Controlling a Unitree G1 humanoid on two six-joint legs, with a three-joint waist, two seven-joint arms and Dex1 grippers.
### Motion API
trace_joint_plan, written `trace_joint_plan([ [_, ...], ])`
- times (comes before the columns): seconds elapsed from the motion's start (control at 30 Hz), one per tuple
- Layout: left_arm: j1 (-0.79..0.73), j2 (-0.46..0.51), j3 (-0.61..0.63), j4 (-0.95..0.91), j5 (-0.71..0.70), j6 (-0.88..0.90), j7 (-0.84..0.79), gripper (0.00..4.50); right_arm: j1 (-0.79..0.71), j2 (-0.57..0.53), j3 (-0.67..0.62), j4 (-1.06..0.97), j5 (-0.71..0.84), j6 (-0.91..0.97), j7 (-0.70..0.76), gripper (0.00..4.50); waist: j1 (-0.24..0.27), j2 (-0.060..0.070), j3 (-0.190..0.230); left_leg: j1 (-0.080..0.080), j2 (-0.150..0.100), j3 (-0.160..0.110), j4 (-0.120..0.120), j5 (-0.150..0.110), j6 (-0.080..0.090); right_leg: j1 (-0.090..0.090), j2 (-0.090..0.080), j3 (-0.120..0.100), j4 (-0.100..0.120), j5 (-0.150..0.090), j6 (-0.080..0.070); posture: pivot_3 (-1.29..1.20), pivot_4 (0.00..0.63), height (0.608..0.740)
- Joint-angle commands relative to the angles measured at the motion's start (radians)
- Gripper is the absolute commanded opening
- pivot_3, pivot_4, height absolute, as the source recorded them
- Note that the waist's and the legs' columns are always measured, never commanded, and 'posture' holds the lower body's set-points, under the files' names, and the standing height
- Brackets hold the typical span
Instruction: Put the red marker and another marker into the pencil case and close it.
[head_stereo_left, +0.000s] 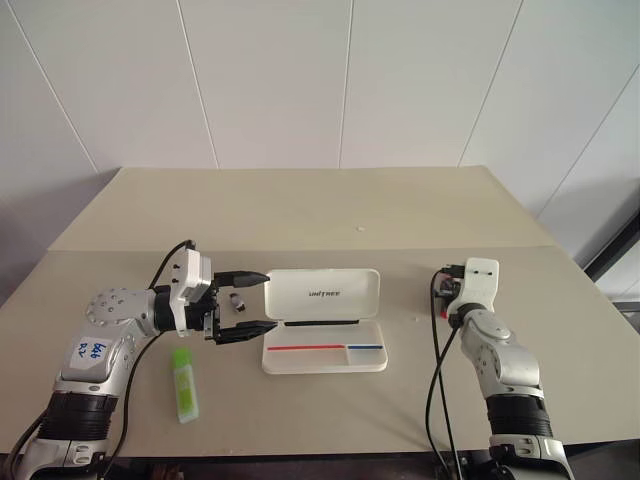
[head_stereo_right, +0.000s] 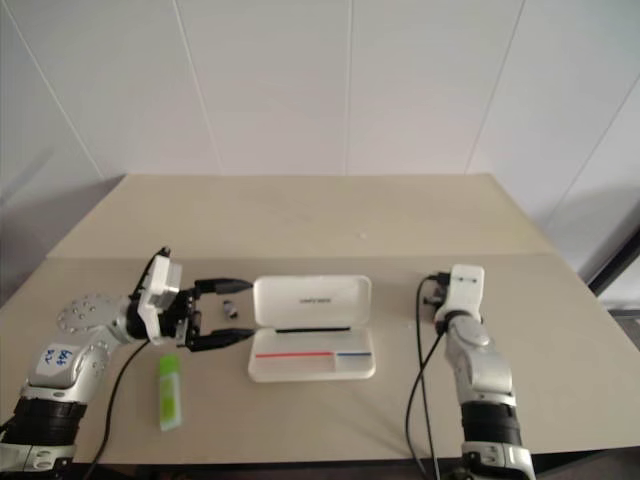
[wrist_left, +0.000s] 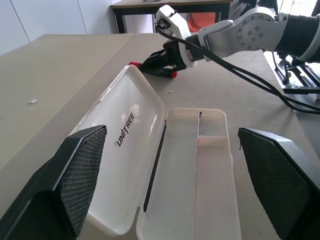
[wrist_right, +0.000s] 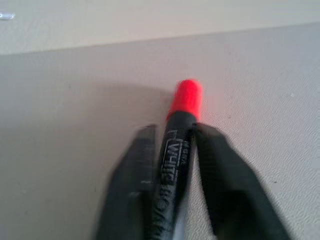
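Note:
The white pencil case (head_stereo_left: 322, 296) lies open at mid-table, its lid back and its tray (head_stereo_left: 366, 362) showing a red and a blue stripe. My left gripper (head_stereo_left: 252, 303) is open at the case's left end, pointing along it with one finger (wrist_left: 75, 175) on each side. The light green marker (head_stereo_left: 184, 384) lies on the table near the front edge, just in front of my left arm. To the right of the case, my right gripper (wrist_right: 172, 132) is closing on the red marker (wrist_right: 187, 97), which has a black body and a red cap. It stays low over the table.
A small dark object (head_stereo_left: 237, 300) lies on the table between my left gripper's fingers. A black cable (head_stereo_left: 437, 360) hangs from my right wrist. The table's far half is bare tan surface (head_stereo_left: 330, 215) up to a white wall.

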Motion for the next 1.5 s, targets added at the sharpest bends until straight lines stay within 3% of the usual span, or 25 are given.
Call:
trace_joint_plan([
  [0.03,-0.02,0.004,0.012,0.001,-0.006,-0.017,0.003,4.5,0.005,-0.011,-0.016,-0.018,-0.007,-0.003,-0.013,0.38,0.0,0.0,0.0,0.0,0.0,0.0,0.0,0.0,0.0,0.0,0.0,0.0,0.0,0.0,0.0,0.0,0.15,0.74],
  [0.57,-0.027,-0.002,0.002,0.01,0.001,-0.026,0.011,4.5,0.024,-0.042,0.003,-0.014,-0.014,-0.016,0.061,0.37,0.001,0.0,0.0,0.0,0.0,0.0,-0.001,0.0,0.0,0.0,0.0,0.0,0.0,0.0,0.0,0.0,0.15,0.74],
  [0.97,-0.026,-0.003,0.002,0.007,0.002,-0.03,0.018,4.5,0.018,-0.045,-0.023,0.03,-0.011,0.012,0.032,4.34,0.0,0.0,0.0,0.0,0.0,0.0,0.0,0.0,0.0,0.0,0.0,0.0,0.0,0.0,0.0,0.0,0.15,0.74],
  [1.5,-0.027,-0.005,-0.003,0.005,0.005,-0.031,0.028,4.5,-0.01,-0.083,-0.007,0.078,-0.047,0.112,-0.005,4.43,0.0,-0.003,-0.002,0.001,0.0,0.0,0.003,0.0,0.0,0.002,0.0,0.0,0.0,0.001,0.0,0.0,0.15,0.74],
])
